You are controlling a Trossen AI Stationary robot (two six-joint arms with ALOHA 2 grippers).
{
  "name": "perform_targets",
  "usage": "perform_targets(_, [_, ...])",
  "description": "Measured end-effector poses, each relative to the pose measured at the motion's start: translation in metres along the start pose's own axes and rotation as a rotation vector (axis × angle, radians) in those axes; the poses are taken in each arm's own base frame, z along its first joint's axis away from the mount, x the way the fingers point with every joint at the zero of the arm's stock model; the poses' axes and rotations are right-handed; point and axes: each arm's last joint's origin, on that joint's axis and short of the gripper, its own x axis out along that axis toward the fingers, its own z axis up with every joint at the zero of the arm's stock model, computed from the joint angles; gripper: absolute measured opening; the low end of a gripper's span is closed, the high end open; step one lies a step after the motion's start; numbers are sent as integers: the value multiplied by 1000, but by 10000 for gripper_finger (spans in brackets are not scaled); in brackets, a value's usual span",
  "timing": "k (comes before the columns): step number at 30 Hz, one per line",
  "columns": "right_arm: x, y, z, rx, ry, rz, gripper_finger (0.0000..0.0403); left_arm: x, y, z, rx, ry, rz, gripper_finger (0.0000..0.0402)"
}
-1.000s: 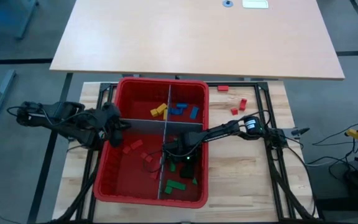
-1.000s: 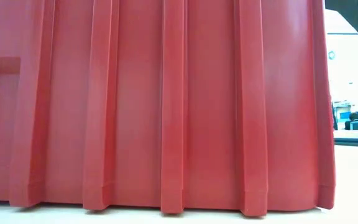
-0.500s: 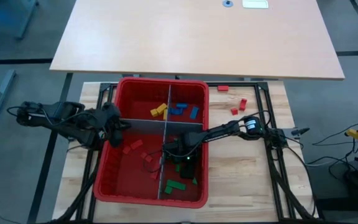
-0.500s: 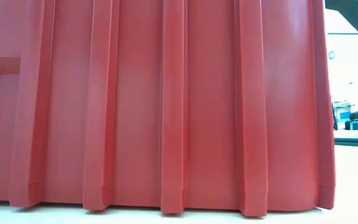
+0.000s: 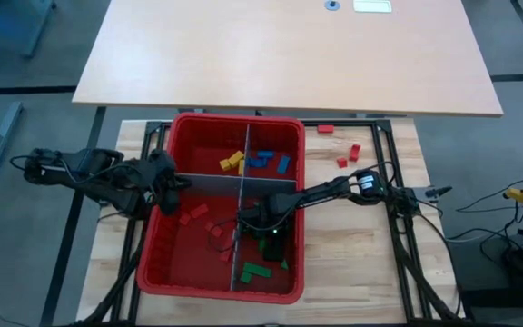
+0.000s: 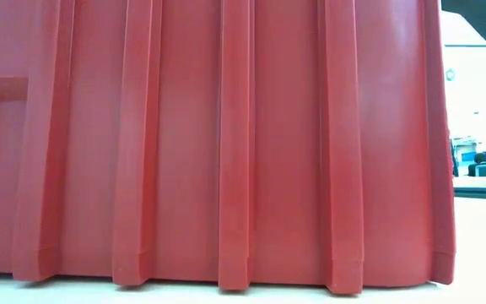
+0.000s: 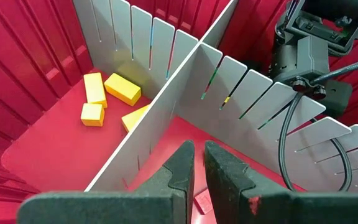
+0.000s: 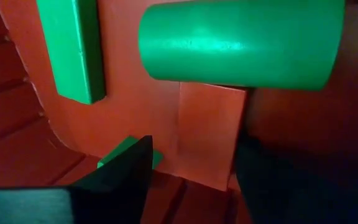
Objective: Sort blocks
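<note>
We find a red bin (image 5: 284, 282) on the wooden table (image 5: 352, 263), split into four compartments by grey slotted panels (image 7: 166, 87). In the low view, the bin's ribbed outer wall (image 6: 226, 143) fills almost everything.

The right gripper (image 5: 263, 238) is down inside the bin's near-right compartment, reaching in from the table's right side. In its wrist view the two dark fingers (image 8: 120, 168) stand apart, with a red block (image 8: 207, 134) lying on the bin floor in the gap between them — whether the fingers touch it we cannot tell. A green cylinder (image 8: 241, 43) lies just beyond that block, and a green block (image 8: 73, 46) lies beside it; a smaller green piece (image 8: 126, 149) shows at one fingertip. From above, more green blocks (image 5: 256, 270) lie in the same compartment, on the near side of this gripper.

The left gripper (image 5: 172, 181) sits at the bin's left wall, over the cross divider. Its fingers (image 7: 182, 171) are nearly closed with only a narrow slit between them, and they hold nothing.

Yellow blocks (image 7: 107, 93) lie across the divider from the left gripper, in the far-left compartment. Blue blocks (image 5: 269, 162) are in the far-right compartment, and red blocks (image 5: 193, 213) are in the near-left one, below the left gripper. A few red blocks (image 5: 345, 153) lie outside the bin on the table — well beyond the right gripper, near the right arm's forearm.
</note>
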Motion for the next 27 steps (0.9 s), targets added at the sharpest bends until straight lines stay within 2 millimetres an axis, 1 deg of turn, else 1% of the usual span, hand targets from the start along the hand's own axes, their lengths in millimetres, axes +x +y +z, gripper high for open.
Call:
perform_targets(5, [4, 0, 0, -8, 11, -1, 158, 0, 0, 0, 0, 0, 0, 24])
perform_targets(12, [2, 2, 1, -21, 9, 13, 71, 0, 0, 0, 0, 0, 0, 24])
perform_targets(16, [4, 4, 5, -72, -5, 80, 16, 0, 0, 0, 0, 0, 0, 24])
perform_targets(17, [5, 4, 6, -77, -5, 111, 9, 0, 0, 0, 0, 0, 0, 24])
perform_targets(22, [3, 2, 7, -27, -8, 104, 7, 0, 0, 0, 0, 0, 0, 24])
perform_targets(27, [-11, -1, 5, 22, -25, 80, 1, 0, 0, 0, 0, -1, 0, 24])
